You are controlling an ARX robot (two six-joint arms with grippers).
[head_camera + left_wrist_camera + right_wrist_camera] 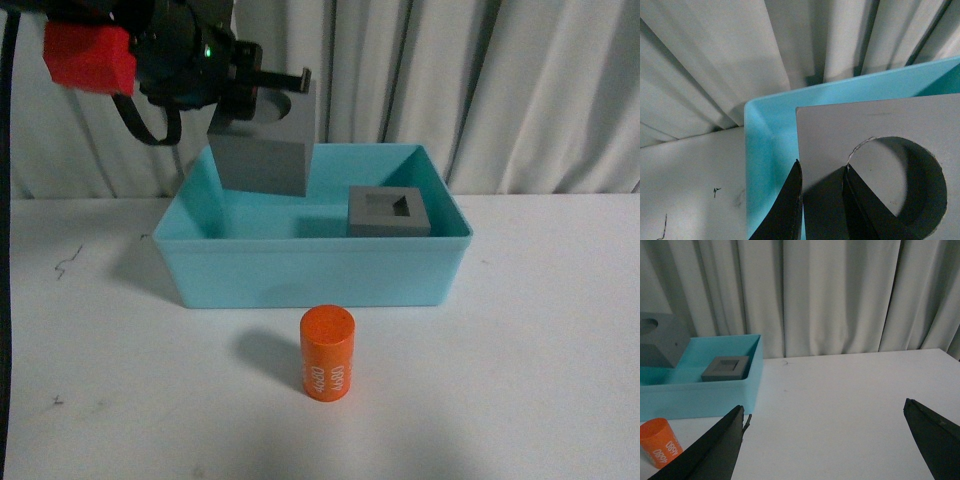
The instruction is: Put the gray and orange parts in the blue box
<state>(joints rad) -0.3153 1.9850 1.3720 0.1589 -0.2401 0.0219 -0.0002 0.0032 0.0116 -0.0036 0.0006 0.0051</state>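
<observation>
Over blue box (pixel 300 272) left end | left tool (pixel 823 200) clamps round-recess gray cube (pixel 262 148) | right tool (pixel 822 440) spread wide.

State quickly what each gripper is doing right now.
Left gripper: closed on the round-recess gray cube.
Right gripper: open, empty.

Front view: your camera sits between the arms, facing forward over the table (pixel 540 350) toward the curtain (pixel 480 80); middle range, whole blue box (pixel 310 275) in frame.

Left wrist view: very close, looking along the left gripper (pixel 821 166) onto the round-recess gray cube (pixel 865 125) and one box corner.

Right wrist view: low over the table, well back, facing the curtain past the right gripper (pixel 824 405).

All three share the box and that cube. Front and right wrist also share the square-recess cube (pixel 389 212) and orange cylinder (pixel 328 352).
</observation>
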